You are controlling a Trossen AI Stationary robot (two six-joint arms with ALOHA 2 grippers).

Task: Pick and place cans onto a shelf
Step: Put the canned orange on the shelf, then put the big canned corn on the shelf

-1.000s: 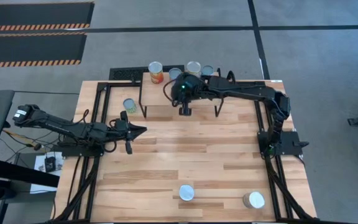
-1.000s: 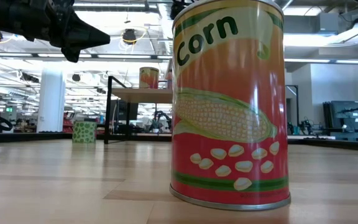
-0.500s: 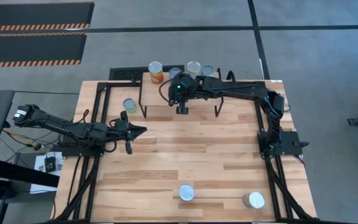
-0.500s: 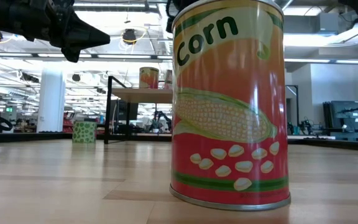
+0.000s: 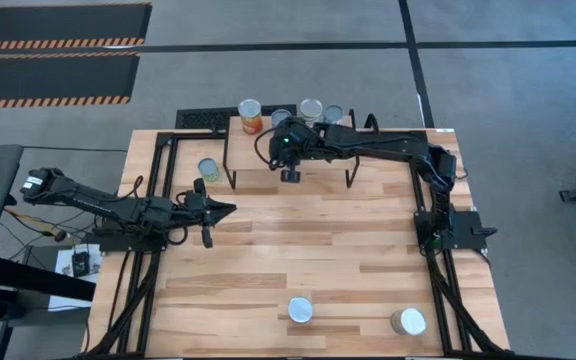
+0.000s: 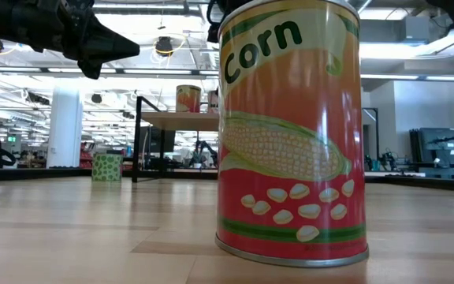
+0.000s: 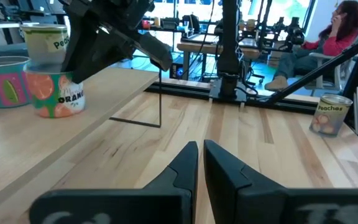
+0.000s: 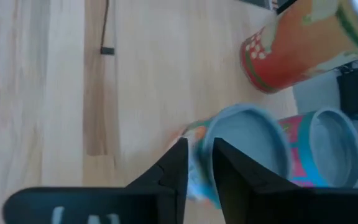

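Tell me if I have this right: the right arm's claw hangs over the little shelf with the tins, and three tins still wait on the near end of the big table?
Nearly. The right claw does hang over the shelf, by the tins already there. But the high view shows only two tins at the table's near end: one in the middle and another toward the right. A third loose can stands beside the shelf, at the far end.

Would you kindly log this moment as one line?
right pincer: opening, over shelf | left pincer: shut, idle | corn can: on table
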